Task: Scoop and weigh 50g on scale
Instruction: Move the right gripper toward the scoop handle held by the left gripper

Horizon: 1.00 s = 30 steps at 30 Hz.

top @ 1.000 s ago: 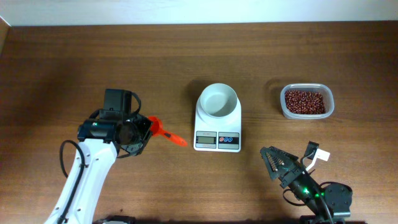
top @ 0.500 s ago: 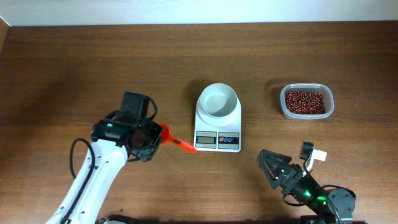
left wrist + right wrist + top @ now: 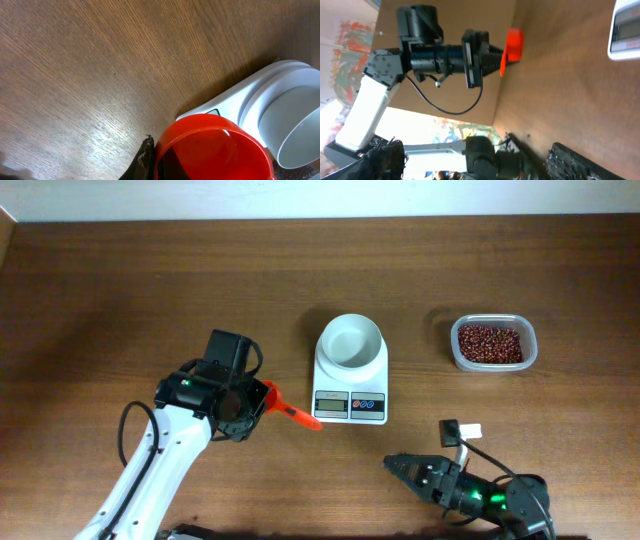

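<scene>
Listener: Tabletop [image 3: 120, 280] first. What is it like?

Describer: Dark brown wood grain, seen from above, with a pale strip along the far edge.

Listener: And the arms?

Describer: Left arm [image 3: 150, 465], white with black joints, reaches in from the near left. Its left gripper [image 3: 262, 402] is clamped tight on the cup rim of an orange scoop [image 3: 292, 413]. Right arm [image 3: 520, 498], black with a green light, lies low along the near right edge. The right gripper [image 3: 400, 468] points left, jaws spread apart with only bare wood between them, gripping nothing.

Listener: Where is the scale?

Describer: White scale [image 3: 349, 406], mid-table, with its display and three round buttons on the near side. A round white bowl [image 3: 350, 340] rests on its far half, empty.

Listener: And the beans?

Describer: Red-brown beans [image 3: 490, 343] fill a clear plastic tub [image 3: 531, 350] at the far right, well apart from the scale and both grippers.

Listener: And the scoop's handle?

Describer: It points right, at the scale's near left corner. Whether they touch, I cannot tell.
</scene>
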Available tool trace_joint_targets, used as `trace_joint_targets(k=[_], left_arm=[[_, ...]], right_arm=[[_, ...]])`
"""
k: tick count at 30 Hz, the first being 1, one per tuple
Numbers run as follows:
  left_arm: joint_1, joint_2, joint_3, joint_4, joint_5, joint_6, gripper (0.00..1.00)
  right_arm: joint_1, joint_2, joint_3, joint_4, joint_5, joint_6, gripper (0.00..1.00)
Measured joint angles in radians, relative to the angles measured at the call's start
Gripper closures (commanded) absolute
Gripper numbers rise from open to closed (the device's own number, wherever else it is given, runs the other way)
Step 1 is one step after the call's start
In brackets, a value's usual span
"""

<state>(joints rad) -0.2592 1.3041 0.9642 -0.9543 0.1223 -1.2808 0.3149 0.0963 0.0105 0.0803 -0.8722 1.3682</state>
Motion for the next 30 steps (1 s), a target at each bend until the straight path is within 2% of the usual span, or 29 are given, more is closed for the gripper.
trace_joint_targets(k=[4, 7, 8, 12, 16, 22, 27, 30], left_arm=[[0.0, 0.0, 0.0, 0.001, 0.0, 0.0, 1.0], [0.0, 0.0, 0.0, 0.0, -0.008, 0.0, 1.0], [0.0, 0.0, 0.0, 0.001, -0.012, 0.0, 1.0], [0.0, -0.001, 0.0, -0.001, -0.023, -0.019, 1.0], [0.0, -0.001, 0.0, -0.023, -0.025, -0.05, 1.0], [-0.015, -0.001, 0.0, -0.079, -0.026, -0.177, 1.0], [-0.078, -0.001, 0.0, -0.075, -0.026, -0.206, 1.0], [-0.111, -0.001, 0.0, -0.075, -0.032, -0.216, 1.0]], right_arm=[[0.053, 0.074, 0.0, 0.0, 0.022, 0.0, 0.03], [0.069, 0.15, 0.0, 0.009, 0.038, -0.08, 0.04], [0.075, 0.189, 0.0, 0.019, 0.045, -0.146, 0.09], [0.084, 0.305, 0.0, 0.23, 0.073, -0.205, 0.17], [0.085, 0.37, 0.0, 0.375, 0.153, -0.216, 0.16], [0.085, 0.423, 0.0, 0.381, 0.248, -0.212, 0.17], [0.085, 0.502, 0.016, 0.373, 0.255, -0.24, 0.18], [0.085, 0.59, 0.119, 0.277, 0.249, -0.303, 0.17]])
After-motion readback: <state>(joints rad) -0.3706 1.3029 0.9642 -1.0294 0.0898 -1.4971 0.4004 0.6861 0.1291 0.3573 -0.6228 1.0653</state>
